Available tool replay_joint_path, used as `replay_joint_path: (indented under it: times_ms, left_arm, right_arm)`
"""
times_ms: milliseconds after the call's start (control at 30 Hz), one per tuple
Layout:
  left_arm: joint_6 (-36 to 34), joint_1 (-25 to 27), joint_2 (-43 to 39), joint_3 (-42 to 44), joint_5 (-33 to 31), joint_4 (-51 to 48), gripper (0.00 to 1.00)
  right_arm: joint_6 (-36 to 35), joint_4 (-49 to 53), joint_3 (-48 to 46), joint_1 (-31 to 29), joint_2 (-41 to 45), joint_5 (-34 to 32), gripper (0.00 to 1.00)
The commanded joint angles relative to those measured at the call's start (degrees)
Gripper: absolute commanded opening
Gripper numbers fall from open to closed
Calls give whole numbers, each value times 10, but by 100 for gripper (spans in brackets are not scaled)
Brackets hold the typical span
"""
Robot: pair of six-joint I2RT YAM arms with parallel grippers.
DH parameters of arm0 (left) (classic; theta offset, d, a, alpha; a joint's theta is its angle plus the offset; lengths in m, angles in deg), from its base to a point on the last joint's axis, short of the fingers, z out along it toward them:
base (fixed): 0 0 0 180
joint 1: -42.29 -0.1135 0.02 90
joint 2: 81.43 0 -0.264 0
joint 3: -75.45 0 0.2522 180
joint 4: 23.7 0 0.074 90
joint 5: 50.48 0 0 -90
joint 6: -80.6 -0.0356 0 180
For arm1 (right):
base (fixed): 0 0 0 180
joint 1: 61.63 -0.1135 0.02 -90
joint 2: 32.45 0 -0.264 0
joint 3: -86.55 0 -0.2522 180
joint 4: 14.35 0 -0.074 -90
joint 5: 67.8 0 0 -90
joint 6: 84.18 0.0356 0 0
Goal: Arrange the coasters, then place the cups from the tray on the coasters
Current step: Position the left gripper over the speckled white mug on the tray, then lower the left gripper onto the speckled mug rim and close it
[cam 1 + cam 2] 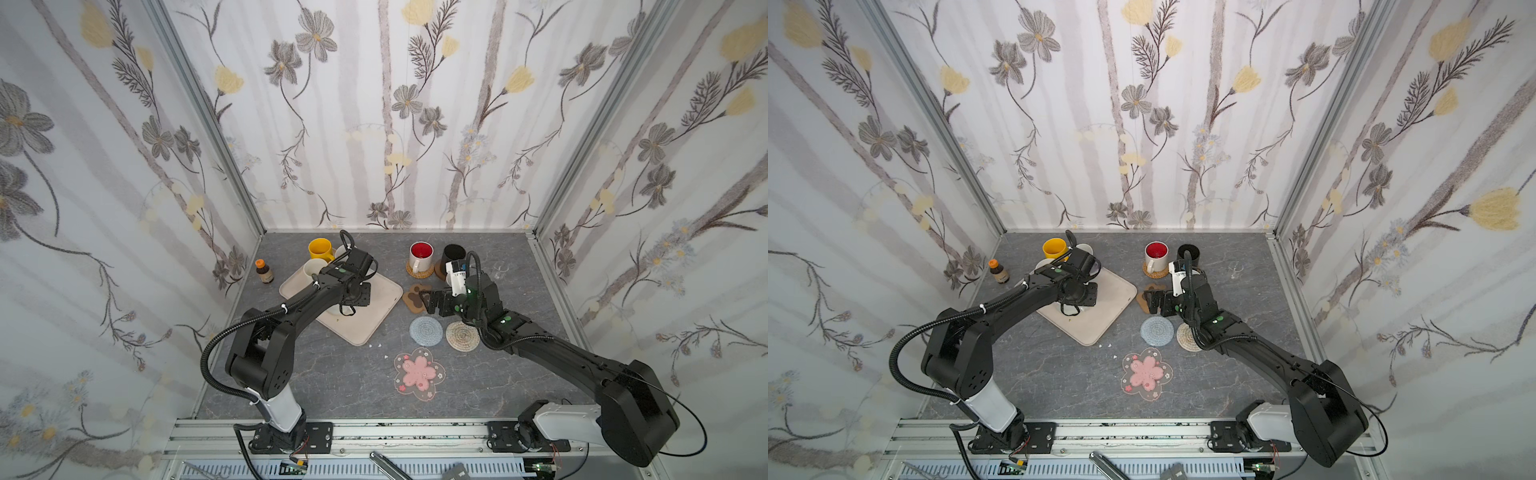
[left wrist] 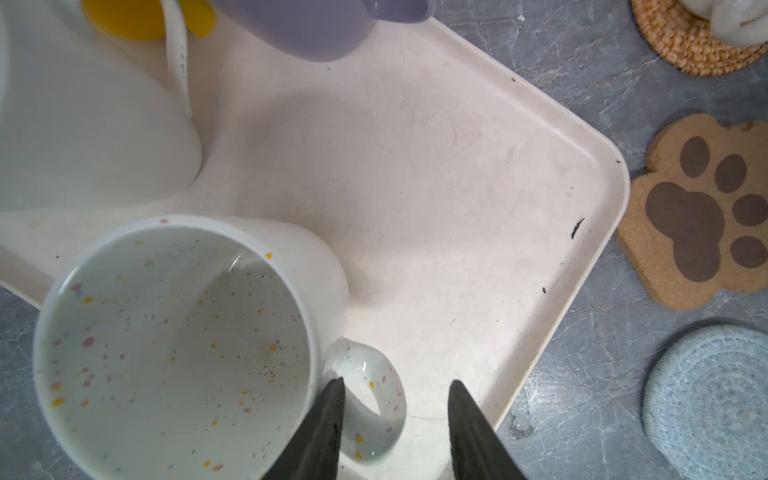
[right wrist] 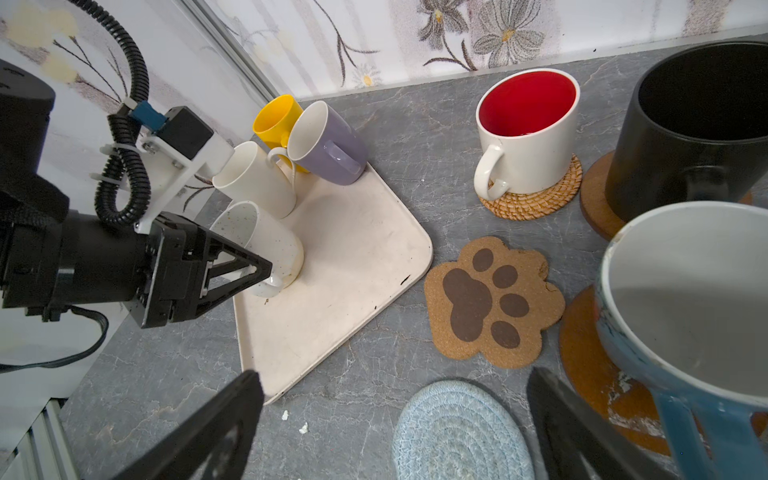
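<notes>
On the beige tray point(image 2: 457, 166) stands a speckled cream cup point(image 2: 174, 340). My left gripper point(image 2: 397, 381) is open astride its handle: one finger lies against the handle's inner side, the other stands apart outside it. Yellow point(image 1: 321, 249), lavender point(image 3: 328, 145) and plain cream point(image 3: 257, 178) cups crowd the tray's far corner. The white cup with red inside point(image 3: 528, 129) sits on the rattan coaster point(image 3: 532, 199). Black point(image 3: 690, 124) and blue point(image 3: 685, 311) cups sit on wooden rounds. My right gripper point(image 3: 392, 374) hangs open and empty over the paw-print point(image 3: 490, 299) and grey-blue point(image 3: 457, 432) coasters.
A beige braided coaster point(image 1: 459, 334) and a pink blossom coaster point(image 1: 419, 372) lie bare nearer the front. An orange-capped brown bottle point(image 1: 264, 271) stands left of the tray and a small clear glass point(image 1: 500, 270) at the back right. White crumbs point(image 1: 374, 345) lie by the tray's near corner.
</notes>
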Motion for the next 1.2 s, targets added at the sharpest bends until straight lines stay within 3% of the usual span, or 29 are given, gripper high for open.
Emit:
replay_joint_path:
  times_ms: [0, 167, 433, 700, 933, 1167]
  left_arm:
    - [18, 0, -14, 9, -7, -5, 42]
    - [73, 0, -56, 20, -52, 6, 46]
    - [143, 9, -110, 73, -54, 34, 57]
    - [243, 23, -149, 148, -73, 86, 75]
    - [303, 23, -117, 156, -66, 105, 79]
    - [314, 23, -79, 138, -83, 106, 78]
  right_arm:
    - [1, -27, -1, 0, -1, 5, 100]
    - [1, -26, -1, 0, -1, 3, 100]
    - [-1, -24, -1, 0, 2, 0, 100]
    - [1, -26, -1, 0, 4, 3, 100]
    - [1, -25, -19, 0, 7, 3, 100]
    - [0, -25, -22, 0, 11, 2, 100]
